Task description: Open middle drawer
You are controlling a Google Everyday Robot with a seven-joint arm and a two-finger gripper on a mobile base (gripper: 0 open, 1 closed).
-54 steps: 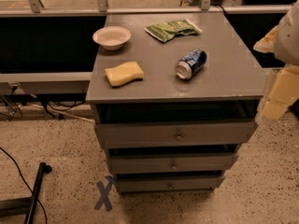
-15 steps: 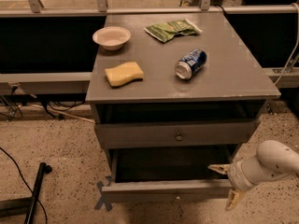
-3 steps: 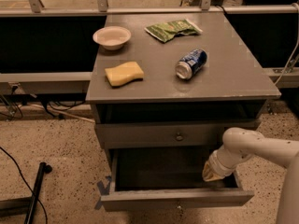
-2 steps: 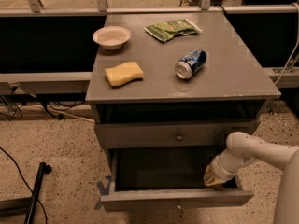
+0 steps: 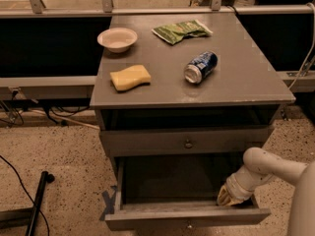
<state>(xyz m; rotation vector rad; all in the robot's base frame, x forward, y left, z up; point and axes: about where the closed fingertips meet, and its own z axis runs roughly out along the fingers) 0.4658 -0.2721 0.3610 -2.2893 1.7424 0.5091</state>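
Middle drawer [image 5: 147,219] of a grey cabinet stands wide open toward my camera. Its plain grey inside shows beneath the closed top drawer [image 5: 147,142], which has a small round knob [image 5: 188,143] at its centre. My robot's white arm [image 5: 275,167] reaches in from the lower right. The hand [image 5: 229,196] sits at the open drawer's right front corner, its yellowish tip low, just behind the front panel. I cannot tell whether the hand is released or clenched.

On the grey tabletop [image 5: 246,85] lie four things, all apart from one another:
- a white bowl [image 5: 117,39] at the back left
- a green snack bag [image 5: 182,31] at the back centre
- a yellow sponge [image 5: 130,77] near the front left
- a blue soda can [image 5: 201,67] on its side to the right of the sponge

A black pole [image 5: 37,205] lies on the speckled floor at the left.
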